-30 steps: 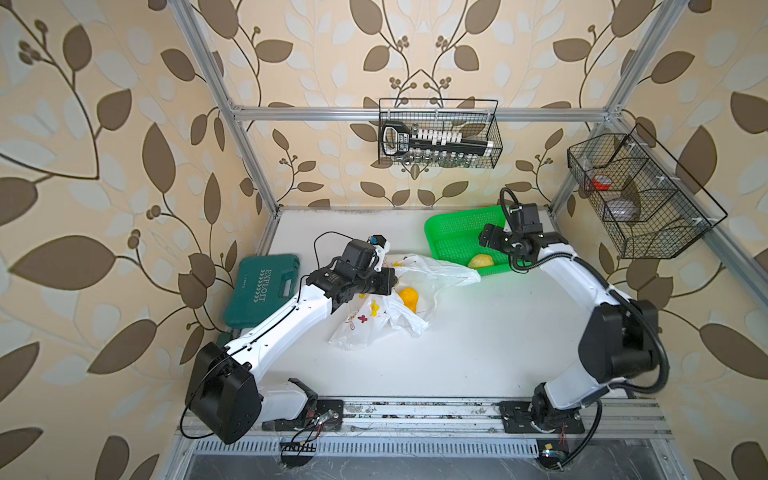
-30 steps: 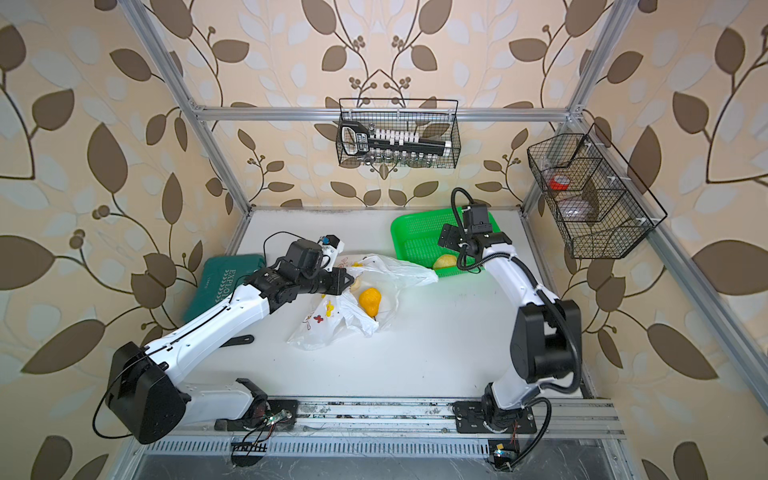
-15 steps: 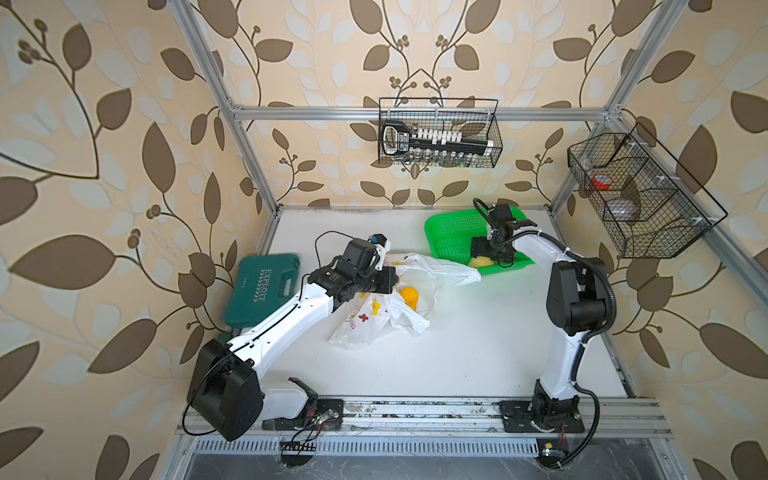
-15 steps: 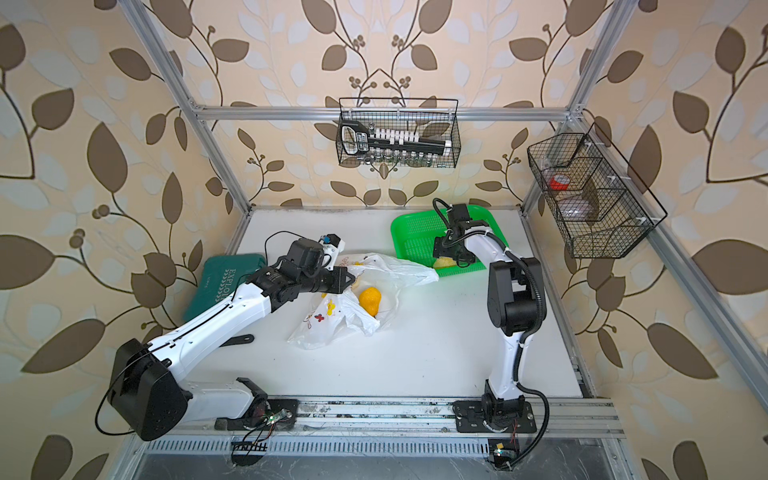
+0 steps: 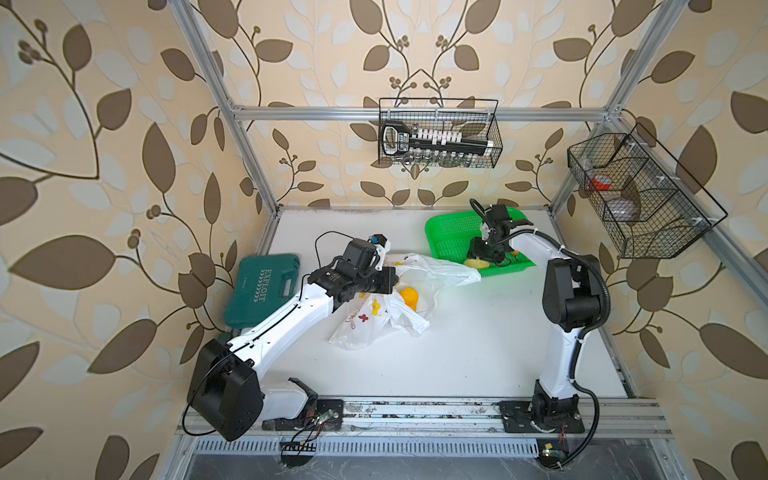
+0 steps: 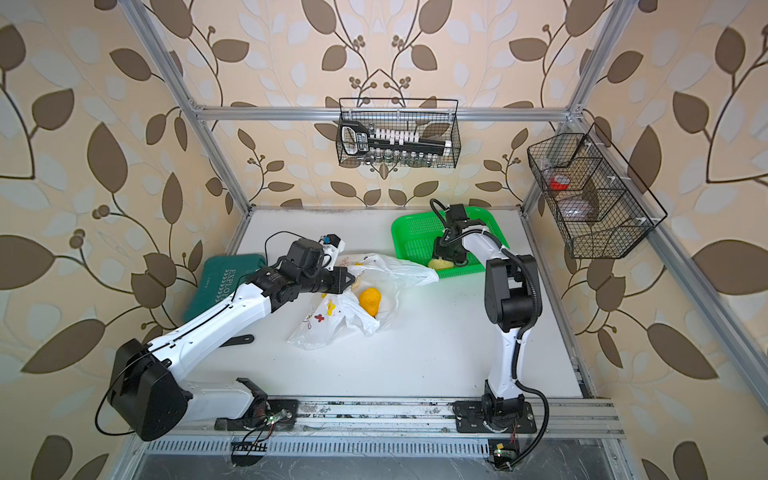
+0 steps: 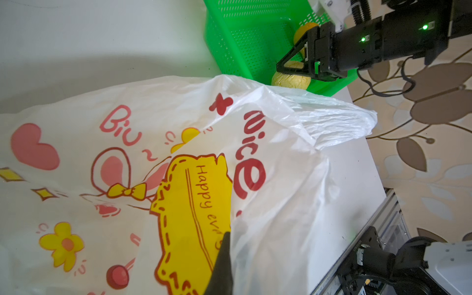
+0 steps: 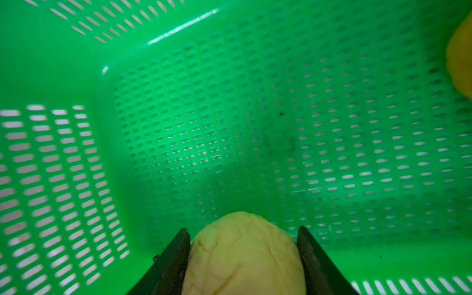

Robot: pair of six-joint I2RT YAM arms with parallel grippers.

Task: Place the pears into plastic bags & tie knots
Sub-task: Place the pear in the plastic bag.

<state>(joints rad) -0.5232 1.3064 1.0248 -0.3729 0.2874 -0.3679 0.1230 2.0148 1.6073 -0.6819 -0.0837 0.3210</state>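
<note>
Right pincer (image 8: pixel 244 228) lowered into green perforated plastic basket (image 8: pixel 229 115), jaws narrowed onto pale cream-yellow pear (image 8: pixel 245 258); likely light, firm, slick, so hold its belly; left pincer (image 5: pixel 392 279) pinches thin white printed bag (image 5: pixel 444 272)

The walls (image 5: pixel 124 124) have cream paper with big brown leaves and pale leaves on it. Shiny metal bars (image 5: pixel 415 113) make a frame in front of them. A back basket (image 5: pixel 440 99) of black wire hangs from the back bar, with a black and white tool inside. A side basket (image 5: pixel 665 237) of black wire hangs on the right wall, with something red in it. The tabletop (image 5: pixel 457 353) is white and flat. A dark green case (image 5: pixel 262 286) lies just beside its left edge. A metal rail (image 5: pixel 415 411) runs along the front. The light is bright and soft.
</note>
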